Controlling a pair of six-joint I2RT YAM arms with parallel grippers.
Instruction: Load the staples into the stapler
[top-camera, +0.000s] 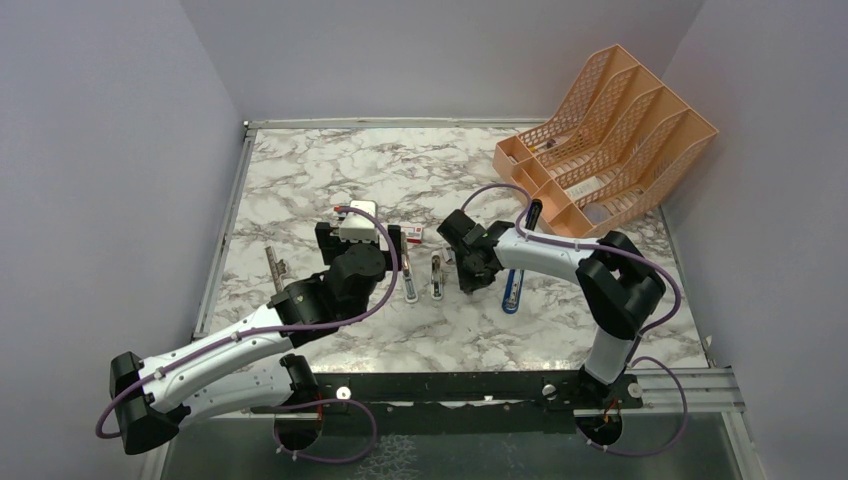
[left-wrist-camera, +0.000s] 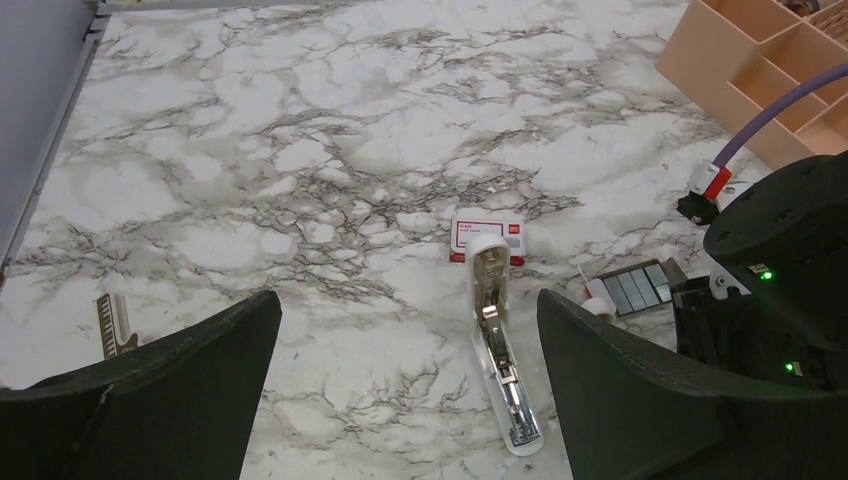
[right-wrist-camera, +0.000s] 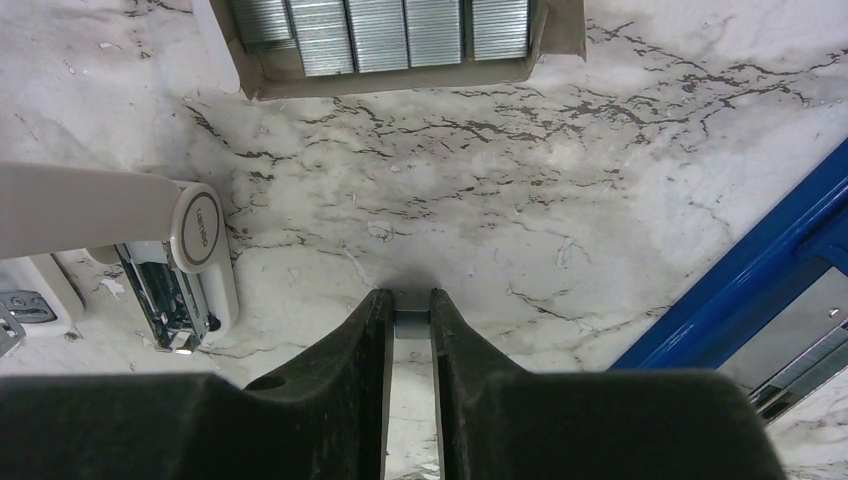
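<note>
One marble table (top-camera: 300, 180) carries everything. Far right on it stands the orange organiser (top-camera: 640, 110), tipped back w/ several slots. There are bits in a couple of them, too small to ID.

Left gripper (left-wrist-camera: 408, 300) next: fingers spread wide, nothing in them, hanging over the table ctr w/ the stapler framed btw the two fingers.

Right gripper (right-wrist-camera: 410, 298): fingers pinched almost together w/ a thin grey block clamped in the gap. That's the staples (right-wrist-camera: 410, 318), held over bare marble. They sit near of the tray, w/ the stapler to the left and the blue tool (top-camera: 512, 292) to the right. The blue tool lies flat, long blue-and-black body, just right of that gripper.

Stapler (left-wrist-camera: 500, 380): slim and white, lying at table ctr btw the two arms, hinged open w/ the silver channel bared. Its rounded white end points far and touches or overlaps the red-and-white box (left-wrist-camera: 500, 228) from the left wrist view; can't tell which.

Cardboard tray (right-wrist-camera: 400, 72): shallow and open-topped, just right of the stapler's far end. It holds spare strips (right-wrist-camera: 380, 25) packed side by side in a row. The red-and-white box lies flat; contents can't be seen.
</note>
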